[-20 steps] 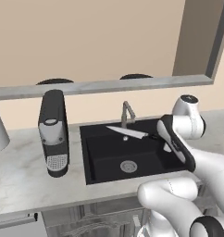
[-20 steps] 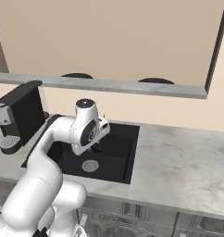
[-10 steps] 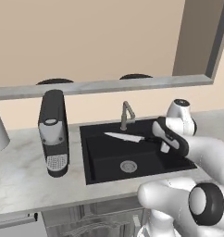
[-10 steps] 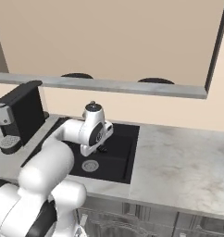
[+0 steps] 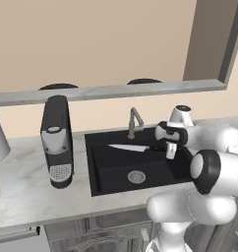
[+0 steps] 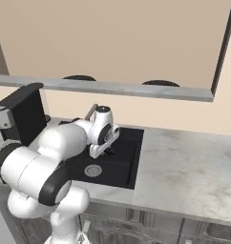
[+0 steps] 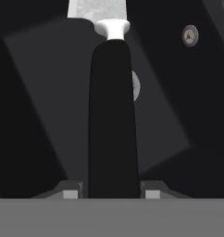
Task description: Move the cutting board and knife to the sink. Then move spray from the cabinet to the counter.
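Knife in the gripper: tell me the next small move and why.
Probably lower it a little and open the jaws. The gripper is shut on the black handle of the slim grey-bladed knife, which hangs level over the black sink basin near the faucet, above the drain. It already sits over the sink, so release there seems to be what remains.

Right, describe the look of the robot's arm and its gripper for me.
The arm is glossy white, built of rounded, bulging segments with dark grey to black bands and round caps at the joints. No loose cables or markings show. The gripper ends in two small dark fingertips with pale grey square pads; in the left base view a small white block juts from the dark hand.
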